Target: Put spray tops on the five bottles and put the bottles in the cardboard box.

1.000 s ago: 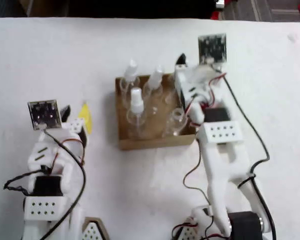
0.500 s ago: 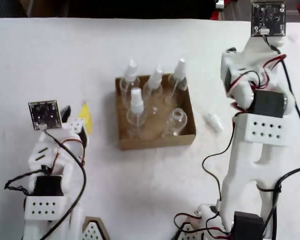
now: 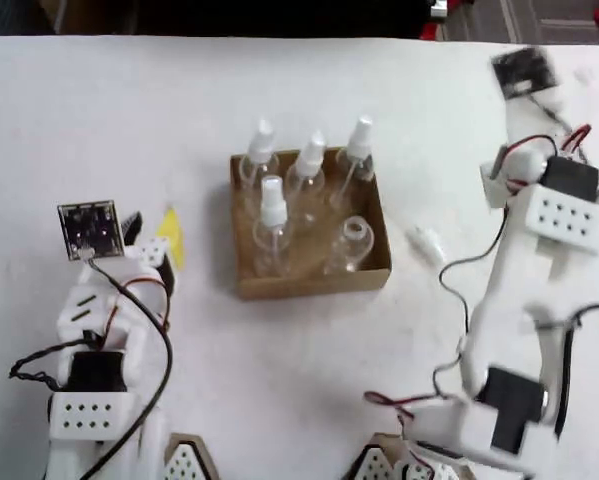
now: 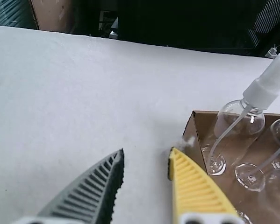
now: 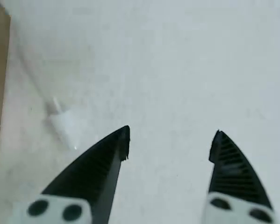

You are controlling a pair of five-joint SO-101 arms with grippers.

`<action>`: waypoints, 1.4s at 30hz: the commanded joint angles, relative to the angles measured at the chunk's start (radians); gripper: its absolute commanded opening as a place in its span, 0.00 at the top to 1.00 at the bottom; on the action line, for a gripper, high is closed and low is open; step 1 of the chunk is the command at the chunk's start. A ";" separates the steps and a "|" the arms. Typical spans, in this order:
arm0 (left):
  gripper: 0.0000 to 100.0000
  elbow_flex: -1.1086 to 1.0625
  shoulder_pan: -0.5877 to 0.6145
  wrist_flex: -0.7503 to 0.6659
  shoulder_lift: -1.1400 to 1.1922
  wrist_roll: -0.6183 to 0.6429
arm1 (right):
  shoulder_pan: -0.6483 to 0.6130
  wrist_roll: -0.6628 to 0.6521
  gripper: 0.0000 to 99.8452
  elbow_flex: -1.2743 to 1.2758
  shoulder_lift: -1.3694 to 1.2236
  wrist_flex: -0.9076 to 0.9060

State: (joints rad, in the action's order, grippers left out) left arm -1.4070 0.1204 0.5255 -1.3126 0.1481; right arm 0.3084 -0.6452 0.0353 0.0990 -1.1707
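The last loose spray top [image 3: 426, 243] lies on its side on the worktop [image 3: 129, 120], just beside the right wall of the cardboard box [image 3: 309, 283] but not touching it. Inside the box, at the front right corner, stands the one uncapped bottle [image 3: 351, 243], its neck open. The four capped bottles [image 3: 271, 215] stand around it, three along the back and one at the front left.

The right end effector [image 5: 172, 137] is released, jaws spread wide and empty, hanging over bare worktop with the spray top off to one side of its black fingers. The left end effector [image 4: 144, 161] is also released and empty, near the box's left corner.

The step in hand looks to be picking up that top. To do it well, the right arm should first centre its jaws over the top so one finger passes down each side, then close across the thicker collar and not the thin end, which would likely slip or pivot. The top is small and light, so a slow close avoids flicking it away. Once it is lifted, it needs turning upright before it goes over the open neck. The neighbouring capped bottles stand close, so a straight descent from above seems safest.
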 commanded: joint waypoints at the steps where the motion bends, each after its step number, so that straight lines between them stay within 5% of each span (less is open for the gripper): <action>1: 0.85 0.006 0.002 -0.025 -0.022 -0.020 | -0.019 -0.189 0.75 -0.012 -0.110 -0.079; 17: 0.85 0.005 0.001 -0.026 -0.022 -0.051 | -0.082 -0.199 0.75 0.037 -0.213 -0.140; 42: 0.85 0.008 0.001 -0.026 -0.022 -0.051 | -0.150 -0.196 0.75 0.422 -0.223 0.275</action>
State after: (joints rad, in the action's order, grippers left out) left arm -1.4070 0.1204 0.5255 -1.3126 0.1112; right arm 0.1734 -0.8324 0.4557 -0.1312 -0.9268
